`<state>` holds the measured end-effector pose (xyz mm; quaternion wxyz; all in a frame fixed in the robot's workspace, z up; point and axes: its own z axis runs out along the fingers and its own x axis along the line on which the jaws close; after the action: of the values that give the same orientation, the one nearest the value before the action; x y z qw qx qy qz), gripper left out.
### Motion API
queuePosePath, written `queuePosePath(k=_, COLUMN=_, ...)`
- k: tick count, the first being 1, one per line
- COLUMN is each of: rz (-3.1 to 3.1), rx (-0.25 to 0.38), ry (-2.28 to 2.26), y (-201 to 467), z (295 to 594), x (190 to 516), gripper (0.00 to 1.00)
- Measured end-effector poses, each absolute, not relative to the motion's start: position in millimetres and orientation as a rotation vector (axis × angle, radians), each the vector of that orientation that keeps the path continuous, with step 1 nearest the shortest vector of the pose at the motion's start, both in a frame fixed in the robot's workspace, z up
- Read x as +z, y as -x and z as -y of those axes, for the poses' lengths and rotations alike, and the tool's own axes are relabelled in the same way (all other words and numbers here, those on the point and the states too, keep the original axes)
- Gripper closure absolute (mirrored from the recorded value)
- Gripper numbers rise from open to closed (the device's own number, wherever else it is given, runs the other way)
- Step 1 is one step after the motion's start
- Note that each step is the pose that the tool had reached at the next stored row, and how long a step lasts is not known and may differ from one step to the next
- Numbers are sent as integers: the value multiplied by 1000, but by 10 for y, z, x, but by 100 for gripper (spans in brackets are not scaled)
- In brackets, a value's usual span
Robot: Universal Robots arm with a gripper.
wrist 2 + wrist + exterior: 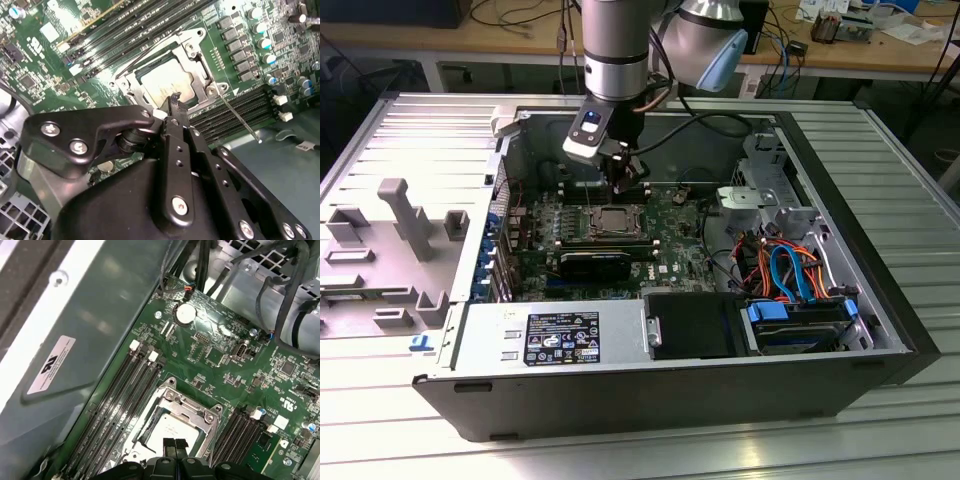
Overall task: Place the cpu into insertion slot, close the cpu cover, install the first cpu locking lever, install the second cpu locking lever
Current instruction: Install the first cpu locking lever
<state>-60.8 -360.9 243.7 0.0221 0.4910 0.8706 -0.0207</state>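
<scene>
The cpu [167,82] is a small flat square with a pale silvery top; it lies seated in the insertion slot [125,82], amid the green circuit board [210,340]; the cpu cover [187,407], a thin silver frame with a cut-out window, lies down around it, so the chip's top shows through the window. A thin metal lever [240,120] juts from one corner of the slot, slanting across long black memory slots [120,405].

The board sits inside an open computer case [620,390], which lies on a ribbed grey metal surface [880,150]; orange and blue cables [790,275] coil in the case toward the exterior view's right; wooden benches [440,40] stand behind.

The hand [175,444] hangs just above the edge of the cover; its two black fingertips are pressed together with nothing between them; I cannot tell whether they touch the metal.
</scene>
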Motion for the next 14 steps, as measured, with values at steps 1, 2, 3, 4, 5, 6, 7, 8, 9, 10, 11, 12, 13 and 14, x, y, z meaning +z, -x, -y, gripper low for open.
queuePosePath(k=1, rz=-2721, rx=-63, ry=-1477, y=609, z=3609, x=2437, gripper=89)
queuePosePath(k=2, rz=-2754, rx=-61, ry=-1413, y=609, z=3609, x=2436, gripper=89)
queuePosePath(k=3, rz=-2773, rx=-60, ry=-1375, y=609, z=3609, x=2436, gripper=89)
queuePosePath(k=4, rz=-2785, rx=-60, ry=-1350, y=609, z=3609, x=2436, gripper=89)
queuePosePath(k=5, rz=-2821, rx=-57, ry=-1269, y=609, z=3609, x=2435, gripper=89)
queuePosePath(k=6, rz=-2838, rx=-56, ry=-1230, y=609, z=3609, x=2435, gripper=89)
queuePosePath(k=7, rz=-2856, rx=-55, ry=-1186, y=609, z=3609, x=2434, gripper=89)
queuePosePath(k=8, rz=-2868, rx=-55, ry=-1156, y=609, z=3609, x=2440, gripper=89)
queuePosePath(k=9, rz=-2873, rx=-54, ry=-1141, y=609, z=3608, x=2453, gripper=89)
queuePosePath(k=10, rz=-2883, rx=-54, ry=-1117, y=609, z=3607, x=2476, gripper=89)
queuePosePath(k=11, rz=-2896, rx=-52, ry=-1081, y=609, z=3607, x=2508, gripper=89)
queuePosePath(k=12, rz=-2912, rx=-51, ry=-1034, y=609, z=3607, x=2524, gripper=89)
queuePosePath(k=13, rz=-2944, rx=-48, ry=-936, y=609, z=3607, x=2525, gripper=89)
queuePosePath(k=14, rz=-2963, rx=-47, ry=-873, y=609, z=3607, x=2525, gripper=89)
